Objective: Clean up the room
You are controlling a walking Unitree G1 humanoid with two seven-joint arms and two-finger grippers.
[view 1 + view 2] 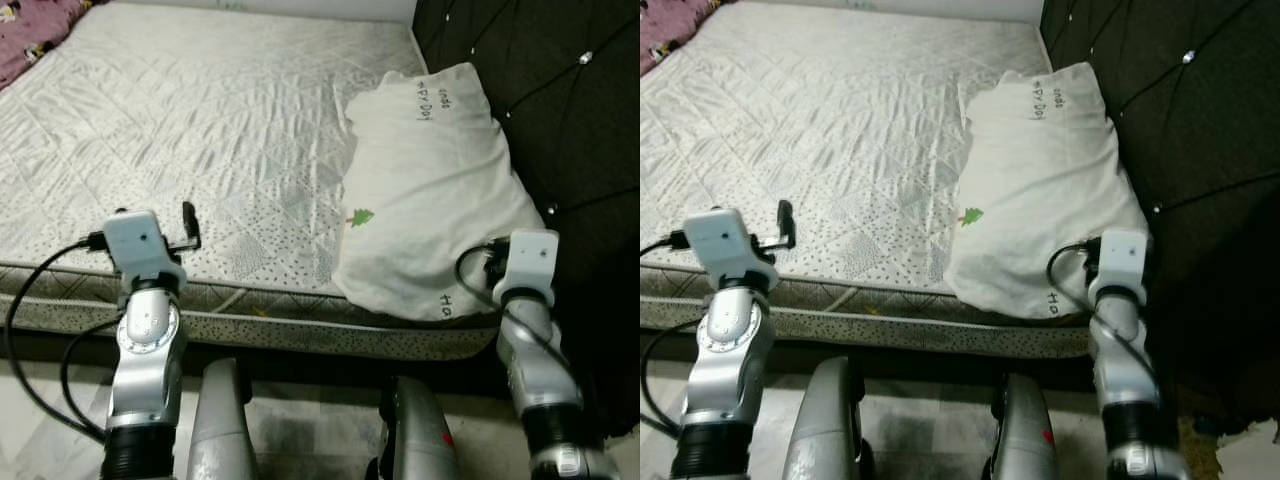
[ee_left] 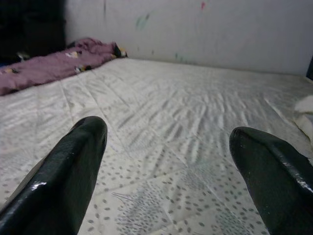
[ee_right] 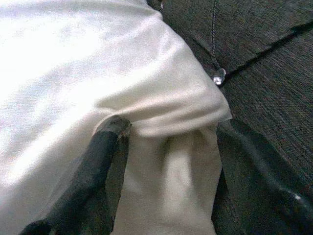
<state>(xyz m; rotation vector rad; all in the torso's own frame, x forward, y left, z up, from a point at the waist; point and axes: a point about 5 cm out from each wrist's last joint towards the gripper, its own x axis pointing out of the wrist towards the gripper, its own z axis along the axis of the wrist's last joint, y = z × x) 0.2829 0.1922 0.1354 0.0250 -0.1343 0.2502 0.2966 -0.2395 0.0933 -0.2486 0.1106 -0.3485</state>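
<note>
A white pillow [image 1: 430, 190] with small print and a green tree mark lies on the right side of the bed, against the dark headboard. My right gripper [image 3: 171, 147] is at the pillow's near corner and stands open, one finger [image 3: 98, 156] touching the cloth and a fold of the pillow [image 3: 166, 166] between the two. My left gripper [image 2: 166, 147] is open, hovering over the front edge of the quilted mattress [image 1: 200, 120] with nothing between its fingers.
A purple blanket [image 2: 49, 63] lies bunched at the mattress's far left corner. The black tufted headboard [image 1: 560, 100] rises on the right. A white wall [image 2: 195, 29] stands behind the bed. Tiled floor [image 1: 300, 420] runs below the bed's front edge.
</note>
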